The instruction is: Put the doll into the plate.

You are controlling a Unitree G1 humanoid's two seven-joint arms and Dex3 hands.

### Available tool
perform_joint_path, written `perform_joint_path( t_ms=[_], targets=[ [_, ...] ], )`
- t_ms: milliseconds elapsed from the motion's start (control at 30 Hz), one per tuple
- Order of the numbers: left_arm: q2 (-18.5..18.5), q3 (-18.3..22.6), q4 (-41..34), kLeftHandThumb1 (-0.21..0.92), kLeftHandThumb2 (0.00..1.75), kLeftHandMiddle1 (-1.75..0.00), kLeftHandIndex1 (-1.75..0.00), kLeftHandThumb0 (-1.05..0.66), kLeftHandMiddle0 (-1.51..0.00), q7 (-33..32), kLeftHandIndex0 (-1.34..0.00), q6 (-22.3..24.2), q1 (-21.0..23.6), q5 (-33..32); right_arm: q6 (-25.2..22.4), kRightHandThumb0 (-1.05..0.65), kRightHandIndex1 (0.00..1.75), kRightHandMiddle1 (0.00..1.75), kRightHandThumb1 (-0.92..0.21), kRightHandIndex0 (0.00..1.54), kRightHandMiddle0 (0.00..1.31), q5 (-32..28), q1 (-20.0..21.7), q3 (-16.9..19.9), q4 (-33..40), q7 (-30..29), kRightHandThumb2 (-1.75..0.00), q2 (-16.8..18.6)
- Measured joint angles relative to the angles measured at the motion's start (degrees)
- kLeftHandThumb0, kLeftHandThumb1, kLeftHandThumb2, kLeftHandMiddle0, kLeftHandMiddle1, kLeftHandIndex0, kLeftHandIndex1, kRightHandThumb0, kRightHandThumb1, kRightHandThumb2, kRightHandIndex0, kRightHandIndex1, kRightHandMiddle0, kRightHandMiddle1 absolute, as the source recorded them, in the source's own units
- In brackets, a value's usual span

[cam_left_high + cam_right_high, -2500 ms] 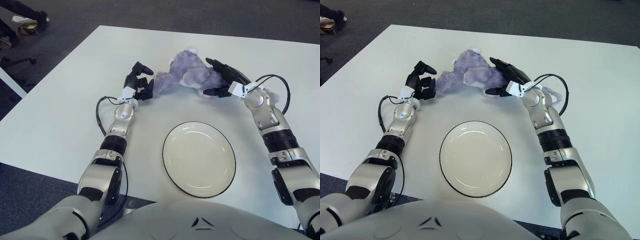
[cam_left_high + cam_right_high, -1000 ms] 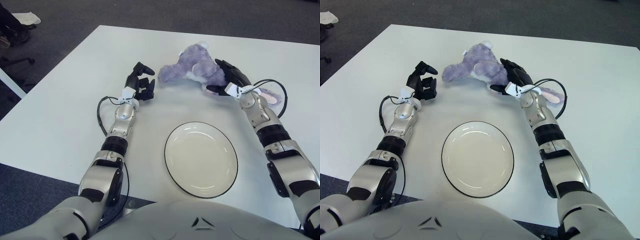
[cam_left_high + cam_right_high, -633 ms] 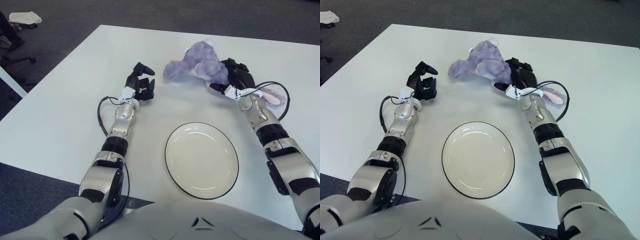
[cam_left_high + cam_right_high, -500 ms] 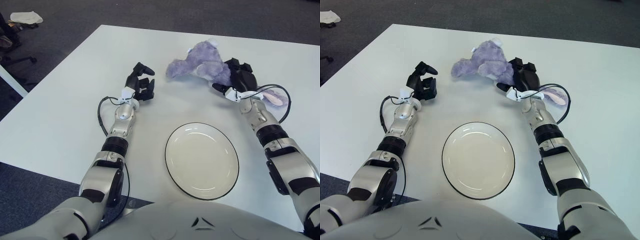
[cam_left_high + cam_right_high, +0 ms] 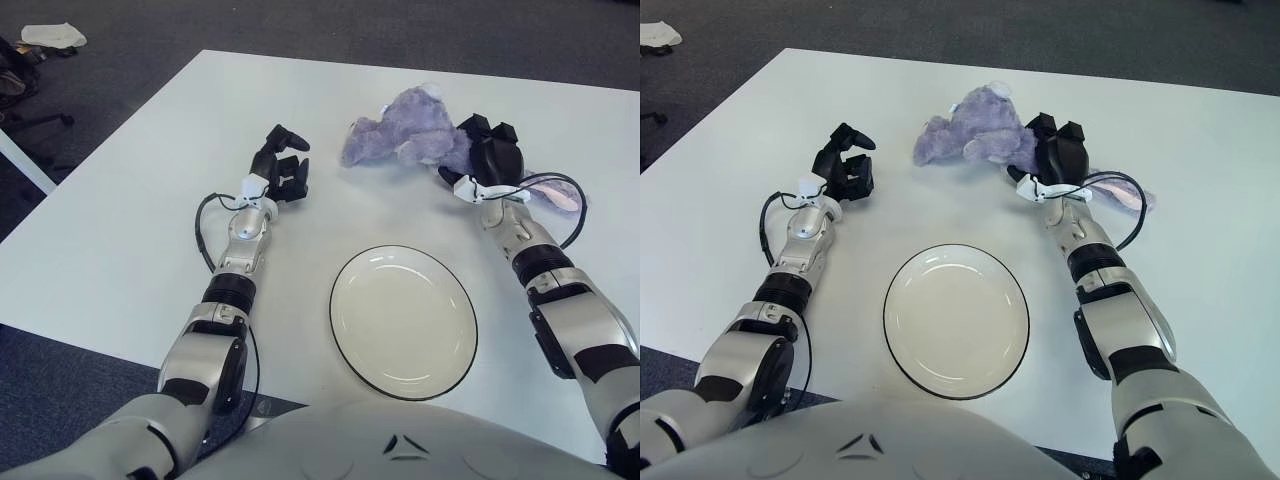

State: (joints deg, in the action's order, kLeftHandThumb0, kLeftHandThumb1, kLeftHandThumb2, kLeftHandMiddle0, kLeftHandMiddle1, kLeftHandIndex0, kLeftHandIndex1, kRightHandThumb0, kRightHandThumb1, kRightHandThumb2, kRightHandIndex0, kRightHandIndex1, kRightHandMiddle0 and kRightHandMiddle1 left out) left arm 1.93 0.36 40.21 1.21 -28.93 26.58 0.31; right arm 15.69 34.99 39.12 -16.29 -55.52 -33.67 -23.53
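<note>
A fluffy purple plush doll [image 5: 405, 138] is seen toward the far edge of the white table [image 5: 120, 220], right of its middle, with the right hand at its right end, whose black fingers are closing on it (whether the doll is lifted clear of the tabletop cannot be told). The round white plate with a dark rim [image 5: 403, 320] lies empty near the near edge. The left hand [image 5: 281, 165], fingers curled and holding nothing, is shown left of the doll, apart from it
</note>
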Motion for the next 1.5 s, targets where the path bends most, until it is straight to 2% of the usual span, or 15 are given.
perform_joint_path(
  t_ms=[133, 233, 500, 900, 1167, 1500],
  targets=[
    [-0.05, 0.09, 0.01, 0.57, 1.0, -1.75, -1.75, -0.41, -1.03, 0.11, -0.42, -0.3, 0.0, -0.01, 0.52, 0.0, 1.37, 1.75, 0.01, 0.89, 0.77, -0.5, 0.44, 0.18, -0.49, 0.64, -1.56, -0.08],
    [-0.06, 0.19, 0.05, 0.57, 1.0, -1.75, -1.75, -0.4, -1.03, 0.21, -0.42, -0.5, 0.0, -0.02, 0.71, 0.0, 1.41, 1.75, 0.02, 0.92, 0.72, -0.51, 0.71, 0.17, -0.88, 0.65, -1.58, -0.12],
    [-0.04, 0.51, 0.22, 0.57, 0.99, -1.75, -1.75, -0.4, -1.04, 0.51, -0.41, -1.11, 0.0, -0.07, 0.21, 0.0, 1.51, 1.75, -0.01, 0.91, 0.63, -2.33, 1.23, 0.98, -0.85, 3.87, -1.58, -0.05],
    [0.51, 0.68, -2.22, 0.55, 1.02, -1.75, -1.75, -0.41, -1.05, 2.15, -0.43, -2.91, -1.28, -0.1, -6.08, 0.0, 1.61, 1.75, -0.04, 0.86, 0.6, -6.63, 2.53, 2.99, 2.16, 12.55, -1.59, 0.69],
    [2.81, -1.04, -14.33, 0.53, 1.04, -1.75, -1.75, -0.41, -1.02, 8.61, -0.44, 1.13, -7.15, -1.96, -9.97, 0.0, 1.59, 1.75, -0.04, 0.87, 0.59, -12.0, 3.2, 6.47, 3.96, 19.55, -1.58, 1.36],
    [4.8, -6.24, -37.32, 0.45, 1.14, -1.75, -1.75, -0.43, -1.12, 10.84, -0.5, 12.58, -17.37, 1.52, -11.09, 0.0, 1.58, 1.75, -0.03, 0.89, 0.59, -13.47, 4.32, 7.59, 3.83, 21.0, -1.59, 1.8]
  ],
)
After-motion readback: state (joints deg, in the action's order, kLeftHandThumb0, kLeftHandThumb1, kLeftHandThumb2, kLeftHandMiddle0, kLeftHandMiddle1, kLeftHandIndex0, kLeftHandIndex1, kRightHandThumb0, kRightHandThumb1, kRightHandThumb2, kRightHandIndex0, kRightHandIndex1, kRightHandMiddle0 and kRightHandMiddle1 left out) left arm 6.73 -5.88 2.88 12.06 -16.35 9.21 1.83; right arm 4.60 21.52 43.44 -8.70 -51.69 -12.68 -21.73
